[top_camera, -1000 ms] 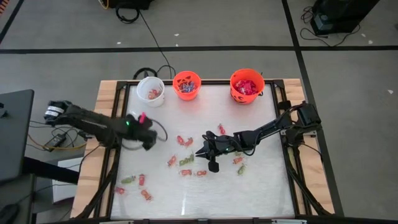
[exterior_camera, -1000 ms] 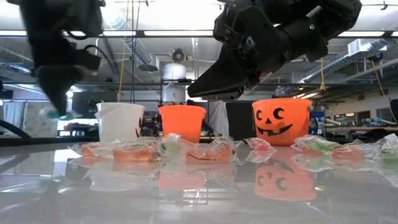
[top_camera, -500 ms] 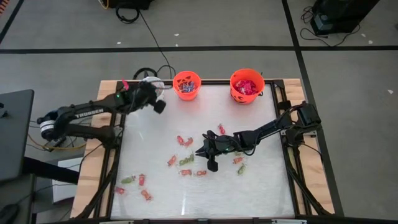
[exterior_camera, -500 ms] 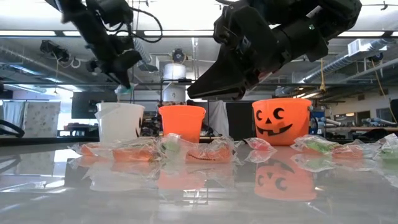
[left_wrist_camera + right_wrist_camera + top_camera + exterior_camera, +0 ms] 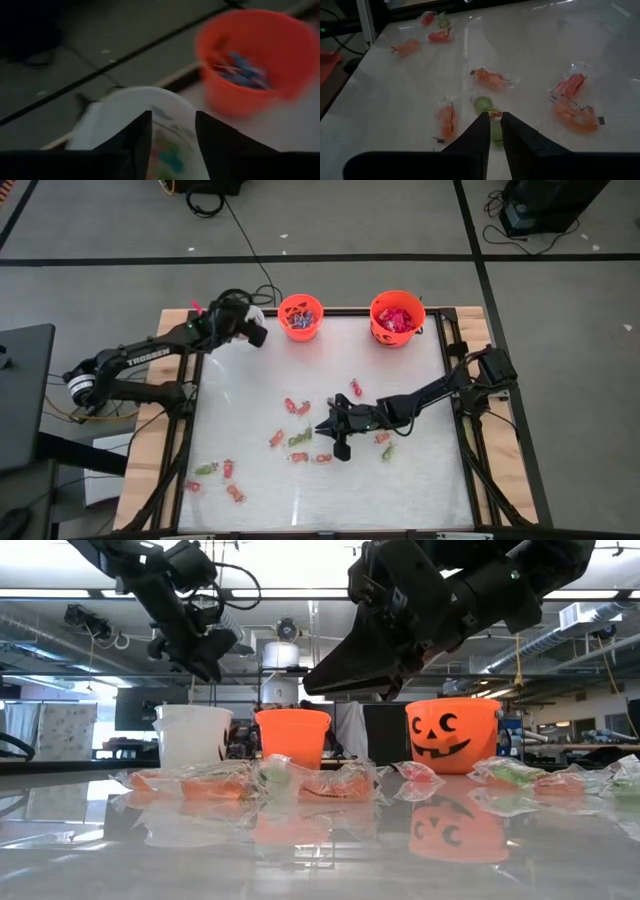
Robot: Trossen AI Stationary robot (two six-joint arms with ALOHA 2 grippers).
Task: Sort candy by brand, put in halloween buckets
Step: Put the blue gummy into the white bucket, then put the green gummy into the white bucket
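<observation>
Risk: left gripper (image 5: 172,142) hangs over the white bucket (image 5: 125,107) at the table's 11 o'clock corner, its fingers parted with nothing seen between them; in my judgement a piece let go here could clip the rim and fall outside, since the bucket sits right at the table edge.
Second risk: right gripper (image 5: 492,132) hovers low over a green wrapped candy (image 5: 484,106) near the table's centre, fingers nearly together with only a slim gap and nothing gripped; closing on crinkly wrapper alone could let the piece slip, or nudge a neighbour aside.
Candy left: orange-red wrapped pieces (image 5: 296,407) lie scattered around the centre, and a smaller cluster (image 5: 215,472) rests toward 7 o'clock, well apart from the buckets.
Buckets: small orange bucket (image 5: 300,317) at 12 o'clock holds blue and mixed pieces; larger orange jack-o'-lantern bucket (image 5: 397,318) at 1 o'clock holds red packets; the white one shows colourful pieces inside.
Obstacles: orange-red pieces (image 5: 447,121) lie just beside the green one, so a descent may press on them.
Surroundings: cables (image 5: 245,255) trail on the floor beyond 12 o'clock; the glossy table (image 5: 420,480) mirrors everything on it.
</observation>
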